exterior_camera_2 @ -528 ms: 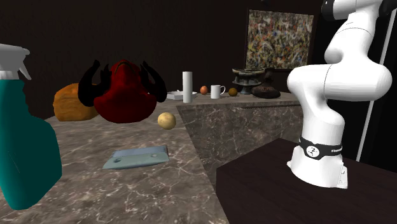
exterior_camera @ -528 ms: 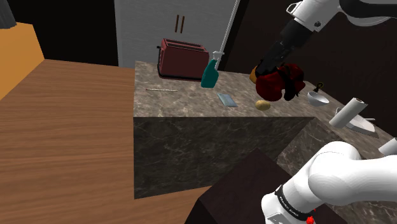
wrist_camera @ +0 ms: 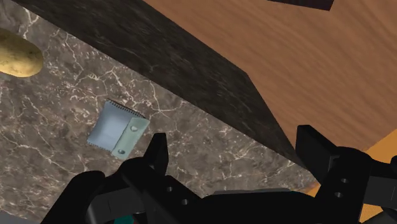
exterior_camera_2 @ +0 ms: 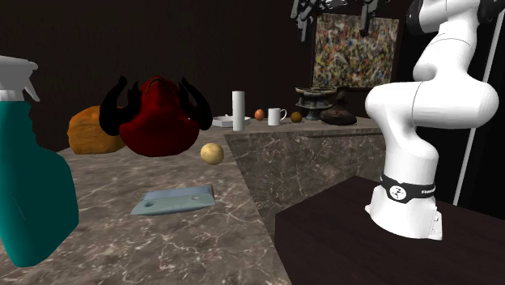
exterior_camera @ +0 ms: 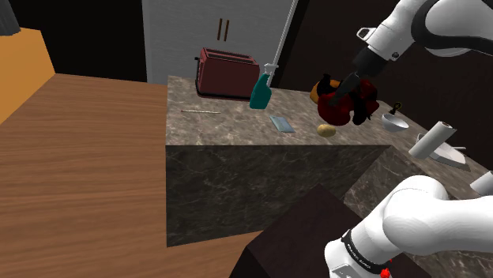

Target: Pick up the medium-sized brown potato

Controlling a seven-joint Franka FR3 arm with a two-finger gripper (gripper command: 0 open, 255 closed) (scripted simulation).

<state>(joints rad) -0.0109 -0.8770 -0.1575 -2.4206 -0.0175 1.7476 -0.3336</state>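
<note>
The gripper [wrist_camera: 236, 146] hangs over the stone counter [exterior_camera: 229, 126] with its fingers spread wide and nothing between them. Through the wrist view they point down at the counter's front edge, with a flat grey-blue pad [wrist_camera: 119, 128] lying just beyond the fingertips. The potato [wrist_camera: 16, 56], tan and smooth, lies on the counter past that pad, on the side away from the fingers, well clear of both of them.

From where I stand, the job looks barely begun. The potato sits loose on the counter, untouched. What is left is the whole grasp: carry the hand across from the pad to the potato, come down around it, close, and lift.

In the shoulder view, the potato is near the pad on the shoulder view's right, close to the counter's front edge. A dark red rounded thing with black curled arms [exterior_camera_2: 160, 117] stands beyond it; I cannot tell whether it is a vessel.

As for containers, a teal spray bottle [exterior_camera: 261, 93] stands behind the pad, opaque, so its fill is hidden. A dark red toaster [exterior_camera: 225, 73] is further back, with nothing standing out of its slots. A white mug [exterior_camera_2: 277, 116] is well away from the pad, its inside out of sight.
</note>
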